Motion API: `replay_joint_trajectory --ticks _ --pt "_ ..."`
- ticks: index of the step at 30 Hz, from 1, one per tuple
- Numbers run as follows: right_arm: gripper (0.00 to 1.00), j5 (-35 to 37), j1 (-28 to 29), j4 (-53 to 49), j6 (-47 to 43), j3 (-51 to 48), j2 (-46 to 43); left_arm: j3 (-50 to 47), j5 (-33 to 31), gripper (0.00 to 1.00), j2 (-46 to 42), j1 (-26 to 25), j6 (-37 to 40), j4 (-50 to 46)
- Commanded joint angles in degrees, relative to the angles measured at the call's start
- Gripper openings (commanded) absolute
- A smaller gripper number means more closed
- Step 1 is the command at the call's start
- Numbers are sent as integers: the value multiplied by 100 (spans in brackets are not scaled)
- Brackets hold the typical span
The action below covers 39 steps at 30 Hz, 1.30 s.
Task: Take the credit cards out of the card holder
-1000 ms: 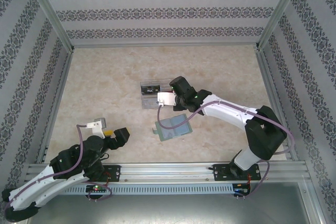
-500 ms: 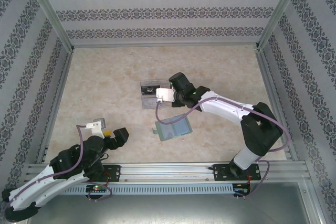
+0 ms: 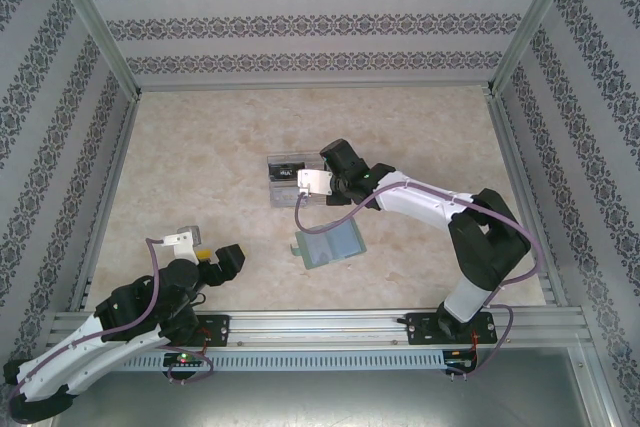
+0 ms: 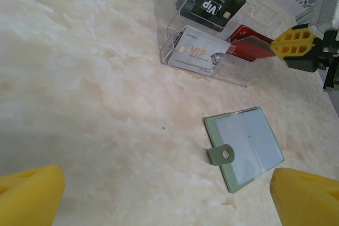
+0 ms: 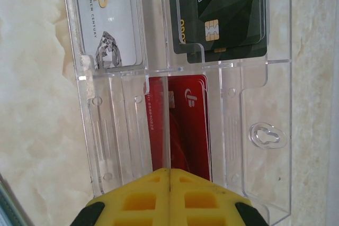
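Note:
The card holder [image 3: 330, 245] lies opened flat on the table, grey-green with a pale blue-grey inside; in the left wrist view the card holder [image 4: 246, 146] shows its clasp tab [image 4: 221, 154] sticking out left. My right gripper [image 3: 325, 175] reaches into the clear tray [image 3: 285, 179]. In the right wrist view my right gripper [image 5: 168, 172] is shut on a red credit card [image 5: 168, 125] held edge-on over red credit cards [image 5: 188, 130] in the near compartment. My left gripper [image 3: 215, 257] rests open near its base, with yellow fingers [image 4: 26, 194] wide apart and nothing between them.
The clear divided tray [image 5: 254, 183] also holds a silver VIP card [image 5: 108, 19] and black VIP cards [image 5: 222, 9] in its far compartments. Metal rails and patterned walls [image 3: 60, 147] bound the table. Open marble surface lies left of the tray and holder.
My right gripper has moved only slightly, still over the tray's near compartment. The left arm and the card holder have stayed put.

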Motion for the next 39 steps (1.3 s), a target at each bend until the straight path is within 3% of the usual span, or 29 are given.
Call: replay_joint_trajectory --ticks 1,3,15,17,24,39 --pt "13 73 -111 125 261 192 116 23 -156 100 -69 -59 -59 -264" --pt "22 148 -134 130 320 255 174 22 -156 100 -75 -59 -59 -264" --pt "29 747 -220 508 735 446 318 104 -169 100 -92 -59 -50 -404" --pt "30 667 -222 540 802 350 177 103 -164 100 -100 -59 -46 -401" --pt "50 -1 -154 427 912 -175 -206 75 -143 100 -92 -59 -11 -330" --pt "51 1118 -153 618 1052 291 547 95 -147 100 -94 -59 28 -301"
